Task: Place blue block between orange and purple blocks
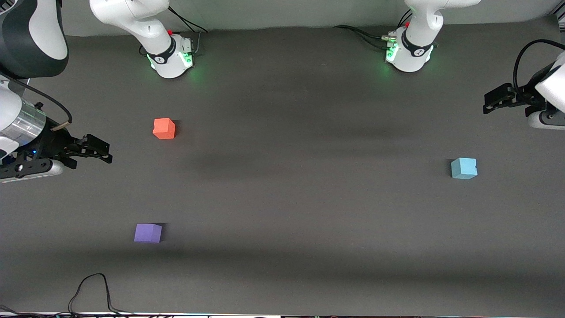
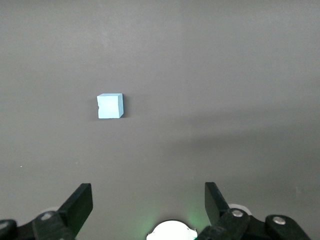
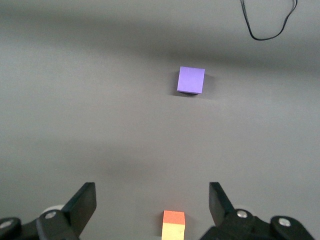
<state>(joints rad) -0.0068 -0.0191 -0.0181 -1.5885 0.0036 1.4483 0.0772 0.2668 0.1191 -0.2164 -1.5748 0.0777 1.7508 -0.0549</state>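
- The purple block (image 1: 148,233) sat nearest the front camera, toward the right arm's end of the tabletop (image 1: 309,198); nothing touched it.
- The blue block (image 1: 464,168) sat farther from the camera than the purple one, at the left arm's end and well apart from both other cubes; it lay free on the tabletop.
- The orange block (image 1: 164,128) sat farthest of the three, almost in line with the purple block at the right arm's end; the bare gap between them ran from near to far, and that gap was the goal.
- The left tool (image 1: 487,102) hung over the tabletop's edge at the left arm's end, its fingers spread wide and holding nothing; in the left wrist view the blue block lay ahead of the fingers, clear of them and off the middle line toward one finger.
- The right tool (image 1: 105,152) hung over the tabletop at the right arm's end, beside the orange block, also wide open and empty; its wrist view took in the orange and purple blocks, not the blue one.
- Judgement: the left arm was far the closer to the blue block, so the pick looked to be its job; the cube had no long axis, so it needed only to centre over it and descend; the carry would then cross the tabletop toward the right arm's end.
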